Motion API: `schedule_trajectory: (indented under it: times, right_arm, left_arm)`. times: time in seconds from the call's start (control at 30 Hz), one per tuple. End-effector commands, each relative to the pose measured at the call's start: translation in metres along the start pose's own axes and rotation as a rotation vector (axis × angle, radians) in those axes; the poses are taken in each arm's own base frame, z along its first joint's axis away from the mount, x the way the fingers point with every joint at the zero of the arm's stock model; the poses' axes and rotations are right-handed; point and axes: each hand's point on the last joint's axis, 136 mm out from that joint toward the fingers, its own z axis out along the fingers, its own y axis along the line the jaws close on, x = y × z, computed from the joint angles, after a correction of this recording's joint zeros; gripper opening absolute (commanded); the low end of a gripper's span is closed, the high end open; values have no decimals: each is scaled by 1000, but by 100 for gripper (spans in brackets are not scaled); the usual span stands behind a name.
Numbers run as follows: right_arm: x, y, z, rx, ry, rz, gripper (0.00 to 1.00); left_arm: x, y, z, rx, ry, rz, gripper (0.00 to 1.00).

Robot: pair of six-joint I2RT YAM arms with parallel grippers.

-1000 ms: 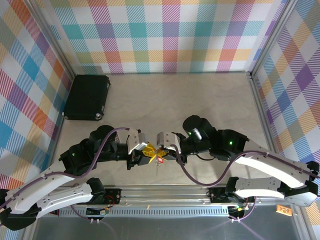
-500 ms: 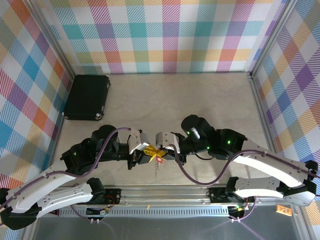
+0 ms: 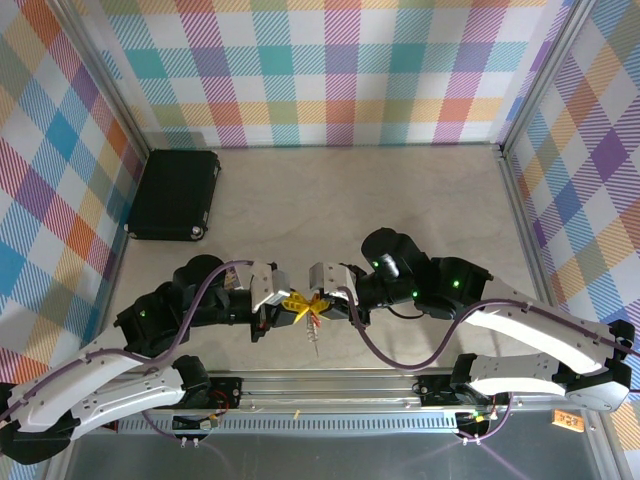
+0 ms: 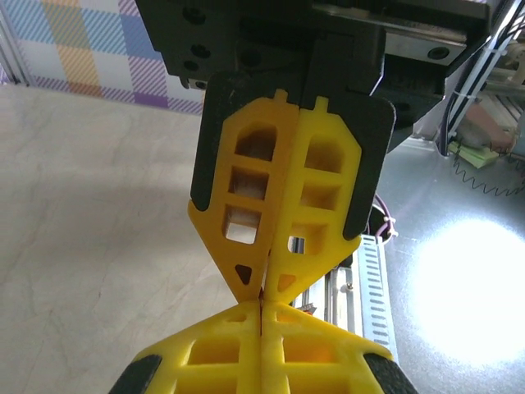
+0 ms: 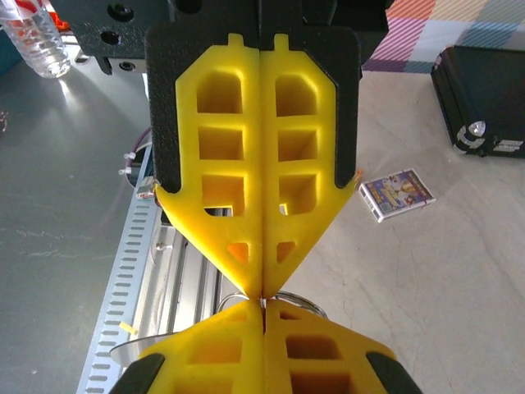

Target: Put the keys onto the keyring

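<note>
At the far left of the table (image 3: 400,200), by the wall, lies a black case (image 3: 172,193), well apart from both arms. Nearer to the bases, the left gripper (image 3: 297,303) reaches toward the middle, and its yellow fingers (image 4: 205,361) are pressed together with no gap between them. Its tips meet the tips of the right gripper (image 3: 318,300) point against point above the near edge of the table. Just below this meeting place, in the top view, there is a small red spot, the keys (image 3: 317,320), and from it the thin silver pieces of the keyring (image 3: 317,342) go down toward the metal rail (image 3: 400,385). If these hang in the air or rest on the table, I cannot tell. In the right wrist view a thin silver curve of the keyring (image 5: 308,309) shows just behind the touching tips. The fingers (image 5: 320,361) of the right gripper are also closed flat on each other. Something very thin sits where the four tips join, but it is too small to say which gripper pinches it. Further right in the right wrist view, a small printed card box (image 5: 398,194) lies flat on the table near the case.
</note>
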Motion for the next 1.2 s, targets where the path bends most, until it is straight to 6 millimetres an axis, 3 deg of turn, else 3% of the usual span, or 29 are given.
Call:
schedule_trajectory:
  times: [0.0,0.07,0.23,0.37,0.47,0.87,1.07,1.17]
  right_arm:
    - [-16,6,-7,-19,-66,-16,0]
    - [-16,5,-8,-15,-73,-8,0]
    - [-18,4,-12,9,-110,4,17]
    - [-22,5,-16,20,-159,16,20]
    - [-24,4,-18,32,-183,29,22]
    - [-38,2,-33,68,-294,72,44]
    - [-41,-1,-34,79,-319,85,45]
    - [-42,-1,-31,75,-318,89,37]
  left_arm:
    - [-22,-1,-6,-9,-110,27,0]
    - [-31,-2,-9,-8,-170,30,0]
    - [-42,-6,-17,-5,-260,38,0]
    - [-51,-10,-21,12,-310,55,0]
    - [-55,-13,-20,32,-325,60,0]
    - [-59,-18,-22,69,-380,46,0]
    - [-60,-20,-21,83,-388,46,0]
    - [-60,-20,-21,89,-391,44,0]
